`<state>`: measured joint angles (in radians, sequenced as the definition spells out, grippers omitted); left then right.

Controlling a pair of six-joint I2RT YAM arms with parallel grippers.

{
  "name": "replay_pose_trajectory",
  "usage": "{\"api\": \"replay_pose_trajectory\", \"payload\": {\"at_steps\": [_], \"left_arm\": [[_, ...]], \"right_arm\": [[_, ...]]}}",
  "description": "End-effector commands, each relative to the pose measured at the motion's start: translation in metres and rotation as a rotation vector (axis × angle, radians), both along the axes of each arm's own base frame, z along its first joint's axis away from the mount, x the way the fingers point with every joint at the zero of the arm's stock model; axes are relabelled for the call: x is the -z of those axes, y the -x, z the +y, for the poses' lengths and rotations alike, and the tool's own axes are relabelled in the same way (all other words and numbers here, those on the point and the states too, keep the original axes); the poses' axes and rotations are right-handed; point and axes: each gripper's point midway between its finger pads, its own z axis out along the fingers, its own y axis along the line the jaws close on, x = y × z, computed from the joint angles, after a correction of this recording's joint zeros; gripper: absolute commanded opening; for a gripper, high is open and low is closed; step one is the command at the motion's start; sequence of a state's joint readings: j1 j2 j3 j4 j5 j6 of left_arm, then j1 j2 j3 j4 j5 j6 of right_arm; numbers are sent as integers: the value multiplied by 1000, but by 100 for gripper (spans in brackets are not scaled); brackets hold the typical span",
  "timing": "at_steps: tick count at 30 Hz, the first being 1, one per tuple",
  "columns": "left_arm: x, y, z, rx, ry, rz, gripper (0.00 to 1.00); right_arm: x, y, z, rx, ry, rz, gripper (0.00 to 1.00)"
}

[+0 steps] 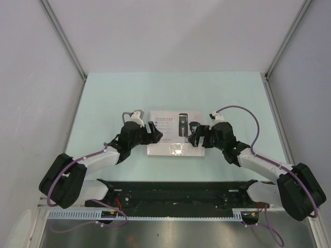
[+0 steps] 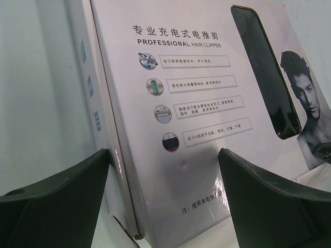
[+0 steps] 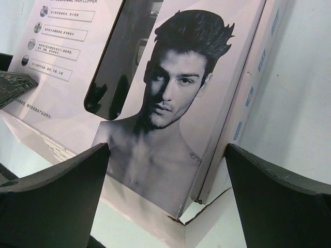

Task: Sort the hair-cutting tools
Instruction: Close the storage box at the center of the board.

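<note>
A flat white box [image 1: 165, 124] lies in the middle of the pale green counter [image 1: 129, 88], its printed lid [image 2: 207, 170] shut. Everything here is placed against that box.

The slim clipper [image 1: 183, 125] is inside the box. It shows as a dark upright shape through the long window [image 2: 266, 72] cut in the lid, right of the lid's centre. In both wrist views the window is glossy and dark, so little detail can be made out. Whatever else is in the box is hidden under the lid.

The left hand [image 1: 155, 133] sits at the box's left edge, spread wide. In its own view one finger [image 2: 57, 206] is outside the box's left wall, over the counter. The other finger [image 2: 274, 206] is over the lid, below the printed heading "PROFESSIONAL HAIR CLIPPER". It is pinching nothing.

The right hand [image 1: 195, 135] is at the box's right side and is also spread wide, with nothing between its pads. One finger [image 3: 57, 201] is over the lid, below the portrait [image 3: 176, 88] of a dark-haired man (bare-shouldered, printed in black and white). The other finger [image 3: 279, 201] is beyond the box's right wall, over bare counter. The near right corner [image 3: 181, 219] of the box, between the two fingers, looks slightly torn.
</note>
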<state>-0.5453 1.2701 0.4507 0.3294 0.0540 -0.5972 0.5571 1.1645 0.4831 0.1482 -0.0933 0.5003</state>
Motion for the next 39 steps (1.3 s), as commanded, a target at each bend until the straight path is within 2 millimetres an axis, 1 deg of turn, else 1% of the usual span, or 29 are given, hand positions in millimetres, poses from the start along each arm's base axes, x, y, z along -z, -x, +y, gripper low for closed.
{"api": "replay_pose_trajectory", "payload": {"at_steps": [1,2,3,4,5,6,7,8,9,13,14,16,17,18,20,21,23,24,27,31,37,39], "left_arm": [[-62,-1,-48,221,140,-163,91],[-63,-2,-45,215,122,-184,93],[-60,0,-41,207,106,-189,100],[-60,0,-37,198,96,-202,100],[-67,0,-31,185,78,-242,100],[-64,3,-27,182,65,-248,100],[-64,5,-23,175,58,-258,100],[-72,7,-20,175,57,-291,100],[-68,12,-17,176,52,-289,100],[-71,24,-14,191,70,-304,100],[-69,27,-13,191,76,-294,100],[-65,32,-11,193,77,-288,100],[-62,33,-10,187,77,-280,100],[-58,35,-8,182,74,-270,100],[-55,37,-7,176,75,-260,100],[-51,39,-6,179,72,-251,100],[-51,43,-6,182,76,-245,100],[-46,46,-6,184,73,-234,97],[-45,51,-7,187,77,-230,91],[-40,57,-8,203,74,-218,86],[-40,64,-11,233,78,-217,85],[-42,65,-12,236,82,-218,86]], "right_arm": [[-24,3,30,-109,-45,-55,100],[-20,2,23,-80,-12,-52,100],[-21,2,19,-70,0,-57,100],[-26,3,15,-61,8,-73,100],[-26,4,8,-40,31,-72,100],[-28,5,5,-42,46,-85,100],[-31,6,3,-38,52,-94,100],[-35,9,-2,-29,58,-103,100],[-38,10,-2,-31,58,-113,100],[-30,26,-6,-51,87,-60,100],[-28,30,-10,-44,101,-48,100],[-24,29,-17,-12,136,-49,100],[-21,29,-24,17,163,-42,100],[-22,29,-27,27,168,-43,100],[-20,31,-32,50,175,-28,100],[-20,32,-33,51,175,-26,99],[-19,36,-35,56,179,-11,100],[-18,37,-34,54,181,-7,100],[-14,42,-31,26,176,16,100],[-12,44,-22,-21,153,17,99],[-9,41,-14,-52,145,12,99],[-6,45,-9,-81,134,32,99]]}}
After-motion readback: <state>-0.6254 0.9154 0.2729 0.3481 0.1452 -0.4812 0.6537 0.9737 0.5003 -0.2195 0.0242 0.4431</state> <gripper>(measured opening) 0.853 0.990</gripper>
